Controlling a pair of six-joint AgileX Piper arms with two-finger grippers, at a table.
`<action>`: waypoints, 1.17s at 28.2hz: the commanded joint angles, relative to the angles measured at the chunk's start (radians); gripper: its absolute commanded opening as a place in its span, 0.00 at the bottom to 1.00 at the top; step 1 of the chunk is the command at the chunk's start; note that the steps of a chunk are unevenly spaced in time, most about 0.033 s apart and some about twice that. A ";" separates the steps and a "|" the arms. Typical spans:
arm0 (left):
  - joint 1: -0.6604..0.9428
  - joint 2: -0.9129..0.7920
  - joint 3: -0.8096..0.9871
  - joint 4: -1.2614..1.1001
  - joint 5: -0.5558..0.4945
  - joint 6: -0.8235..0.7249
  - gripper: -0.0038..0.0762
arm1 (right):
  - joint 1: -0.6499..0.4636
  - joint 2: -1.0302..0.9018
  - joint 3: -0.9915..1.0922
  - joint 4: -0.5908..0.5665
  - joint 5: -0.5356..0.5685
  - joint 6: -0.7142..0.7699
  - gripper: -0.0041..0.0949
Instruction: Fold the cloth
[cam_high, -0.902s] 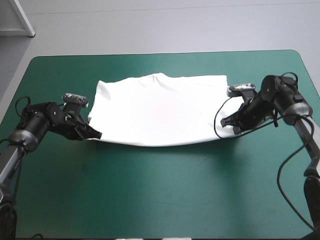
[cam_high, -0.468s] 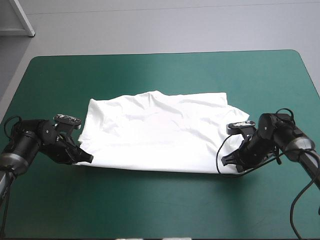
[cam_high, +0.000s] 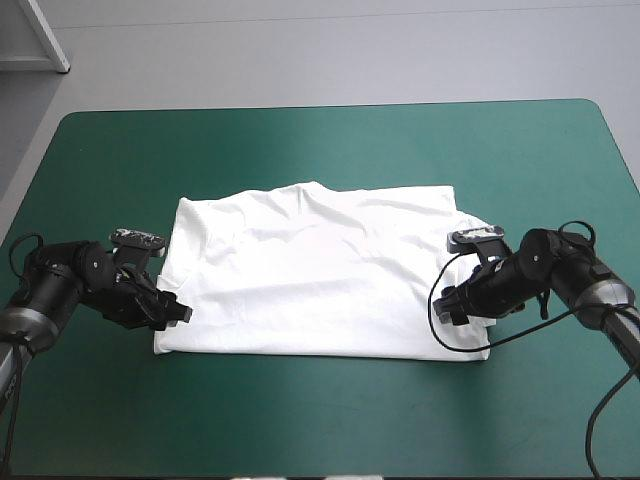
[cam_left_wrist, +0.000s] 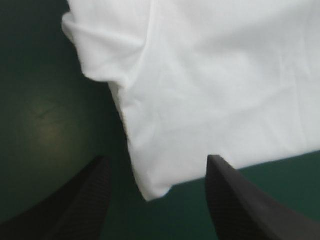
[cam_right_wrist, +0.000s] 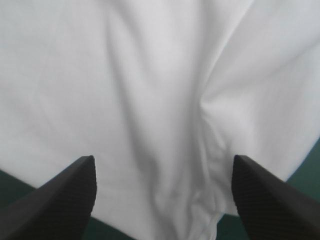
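Our left pincer (cam_left_wrist: 157, 157) and right pincer (cam_right_wrist: 163, 157) stand wide astride the near corners of the T-shirt (cam_high: 310, 270), so we fear a retreating finger could snag cloth and undo the fold.

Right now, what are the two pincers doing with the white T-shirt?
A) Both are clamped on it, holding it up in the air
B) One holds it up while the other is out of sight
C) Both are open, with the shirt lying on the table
C: the left pincer and the right pincer both stand open, and the T-shirt lies flat on the table.
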 joint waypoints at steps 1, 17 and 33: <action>-0.002 -0.026 -0.093 -0.018 -0.064 -0.024 0.60 | 0.000 -0.046 -0.098 0.022 -0.047 -0.009 0.80; -0.002 -0.026 -0.562 -0.030 -0.062 -0.024 0.60 | -0.006 -0.050 -0.454 -0.266 0.091 0.175 0.77; -0.002 -0.026 -0.567 -0.061 -0.034 -0.024 0.59 | -0.312 0.201 -0.353 0.099 0.057 -0.011 0.57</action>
